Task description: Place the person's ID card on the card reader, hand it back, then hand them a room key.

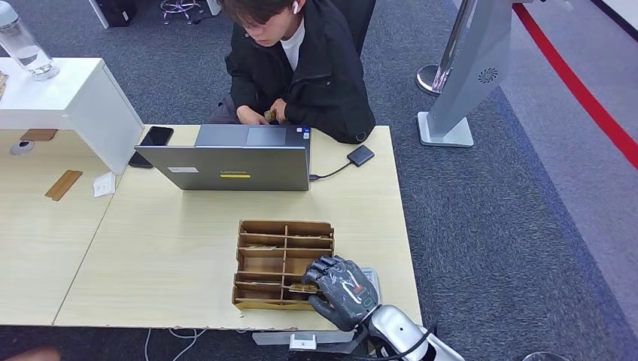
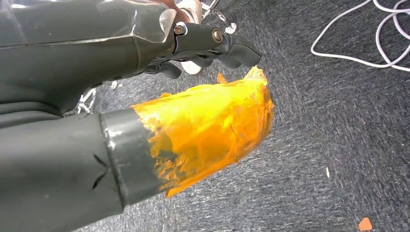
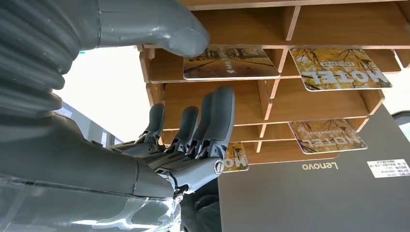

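A wooden compartment tray (image 1: 286,224) sits on the desk's near side, with hotel key cards lying in several slots. My right hand (image 1: 342,292) hovers over its near right corner, holding nothing. In the right wrist view the thumb (image 3: 183,38) reaches over one key card (image 3: 231,63) while the fingers (image 3: 212,121) spread below it; three more key cards (image 3: 338,72) lie alongside. The person (image 1: 301,60) sits behind the laptop (image 1: 233,167), both hands on something small and brownish (image 1: 269,115). A white device (image 1: 370,277) peeks from under my right hand. My left hand (image 2: 145,111) hangs over carpet, holding nothing.
A black phone (image 1: 156,136) lies left of the laptop, and a small black box (image 1: 360,156) is cabled to its right. At the far left, a white shelf (image 1: 75,98) carries a bottle (image 1: 26,45). A grey stand (image 1: 470,75) rises off the desk's far right.
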Motion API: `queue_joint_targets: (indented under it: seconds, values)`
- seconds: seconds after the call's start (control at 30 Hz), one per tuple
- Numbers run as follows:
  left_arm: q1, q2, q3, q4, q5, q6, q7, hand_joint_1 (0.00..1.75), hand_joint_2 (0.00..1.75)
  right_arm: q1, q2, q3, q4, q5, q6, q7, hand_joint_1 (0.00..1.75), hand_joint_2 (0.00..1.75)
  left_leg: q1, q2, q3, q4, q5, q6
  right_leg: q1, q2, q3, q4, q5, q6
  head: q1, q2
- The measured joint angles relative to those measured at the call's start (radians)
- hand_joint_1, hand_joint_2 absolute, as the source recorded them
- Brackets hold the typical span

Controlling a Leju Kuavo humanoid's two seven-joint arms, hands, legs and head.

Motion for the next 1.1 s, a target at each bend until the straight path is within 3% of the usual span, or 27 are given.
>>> queue_joint_targets:
  seconds: [0.13,0.27,0.57,0.73,1.1]
  values:
    - [0.0,0.0,0.0,0.0,0.0,0.0,0.0,0.0,0.0,-0.001,0.0,0.001,0.002,0.0,0.0,0.0,1.0,1.75,0.0,0.0,0.0,0.0,0.0,0.0,0.0,0.0,0.0,0.0,0.0,0.0,0.0,0.0]
    - [0.0,0.0,0.0,0.0,0.0,0.0,0.0,0.0,0.0,-0.003,0.001,0.002,0.004,0.0,0.0,0.0,1.32,1.75,0.0,0.0,0.0,0.0,0.0,0.0,0.0,0.0,0.0,0.0,0.0,0.0,0.0,0.0]
    - [0.0,0.0,0.0,0.0,-0.004,0.0,0.0,0.0,0.0,-0.012,0.002,0.004,0.009,-0.003,0.007,0.001,1.39,1.75,0.0,0.0,0.0,0.0,0.0,0.0,0.0,0.0,0.0,0.0,0.0,0.0,0.0,0.0]
    - [0.0,0.0,0.0,0.0,-0.004,0.0,0.0,0.0,0.0,-0.015,0.002,0.005,0.011,-0.004,0.011,0.002,1.57,1.75,0.0,0.0,0.0,0.0,0.0,0.0,0.0,0.0,0.0,0.0,0.0,0.0,0.0,0.0]
    - [0.0,0.0,0.0,0.0,-0.007,0.0,0.0,0.0,0.0,-0.017,0.002,0.006,0.013,-0.006,0.013,0.002,1.55,1.75,0.0,0.0,0.0,0.0,0.0,0.0,0.0,0.0,0.0,0.0,0.0,0.0,0.0,0.0]
